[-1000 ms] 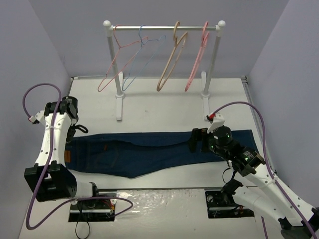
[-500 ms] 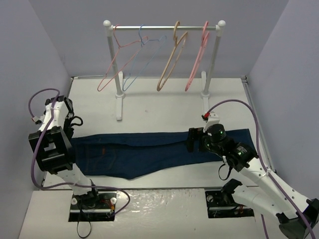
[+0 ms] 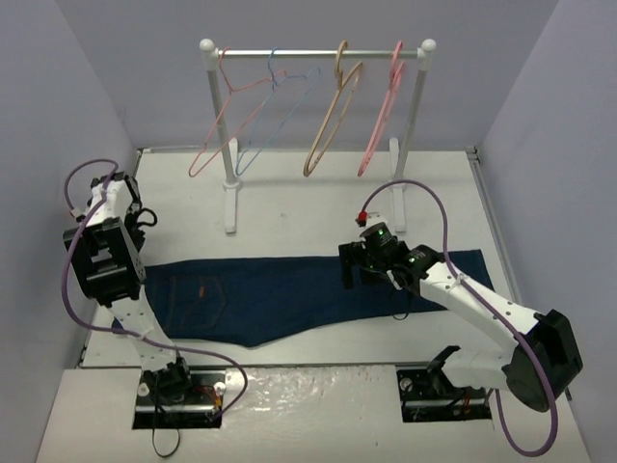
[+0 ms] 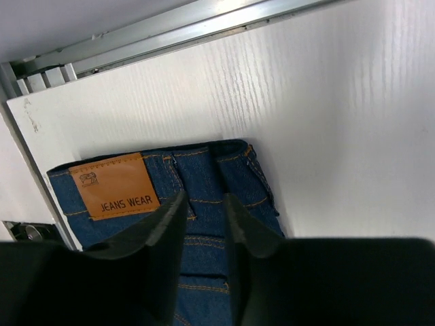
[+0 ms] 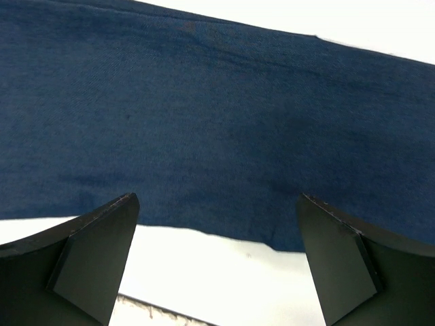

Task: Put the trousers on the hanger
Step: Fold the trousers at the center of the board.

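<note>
Currently left gripper [image 4: 205, 201] jaws are parted by a narrow slot with nothing pinched, tips just over the waistband next to the leather label [image 4: 115, 193]. The right gripper [image 5: 217, 204] jaws are spread wide above a leg, holding nothing. Further out, trousers [image 3: 289, 294] lie flat on the table [image 3: 289, 207] in front of the rack [image 3: 318, 55]. The hanger [image 3: 326, 130] hangs on the rack's rail, well apart from them.
</note>
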### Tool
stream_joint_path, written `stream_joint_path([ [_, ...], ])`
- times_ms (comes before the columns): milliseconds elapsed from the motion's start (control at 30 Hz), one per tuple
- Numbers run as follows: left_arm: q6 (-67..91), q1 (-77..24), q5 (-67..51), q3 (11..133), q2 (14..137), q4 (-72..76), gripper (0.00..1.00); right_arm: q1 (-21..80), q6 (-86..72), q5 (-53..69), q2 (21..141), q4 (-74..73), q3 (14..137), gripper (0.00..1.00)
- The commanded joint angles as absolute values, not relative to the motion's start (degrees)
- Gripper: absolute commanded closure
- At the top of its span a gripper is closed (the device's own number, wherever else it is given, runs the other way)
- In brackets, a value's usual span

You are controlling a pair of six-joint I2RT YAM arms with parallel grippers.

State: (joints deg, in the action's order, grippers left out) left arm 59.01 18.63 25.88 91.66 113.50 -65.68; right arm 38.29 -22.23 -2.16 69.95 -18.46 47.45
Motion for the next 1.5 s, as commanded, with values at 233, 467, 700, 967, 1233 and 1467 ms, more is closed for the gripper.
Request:
stream_joint_path([
  [233, 43.23, 7.59, 18.82, 80.20, 83.90, -47.67, 0.23, 35.99, -28.77, -12.98, 77.33, -13.10, 49.67, 0.03],
  [467, 49.13, -21.16, 21.26, 61.89, 76.74, -40.20, 0.19, 23.63, -32.97, -10.55, 75.47, -13.27, 41.37, 0.02],
  [700, 56.93, -26.29, 19.77, 49.27, 81.39, -32.72, 0.19, 18.18, -35.55, -9.23, 76.17, -12.00, 37.82, 0.02],
  [967, 52.93, -24.65, 18.08, 52.73, 93.34, -27.32, 0.19, 10.34, -35.85, -4.78, 85.08, -4.46, 36.62, 0.02],
  [1233, 50.28, -22.16, 16.52, 60.36, 95.38, -29.87, 0.18, 6.77, -30.69, -8.61, 89.39, -4.47, 44.27, 0.01],
  [1467, 45.13, -24.17, 22.81, 63.77, 75.73, -41.33, 0.08, 0.77, -31.81, -15.96, 79.14, -9.79, 47.75, 0.00],
])
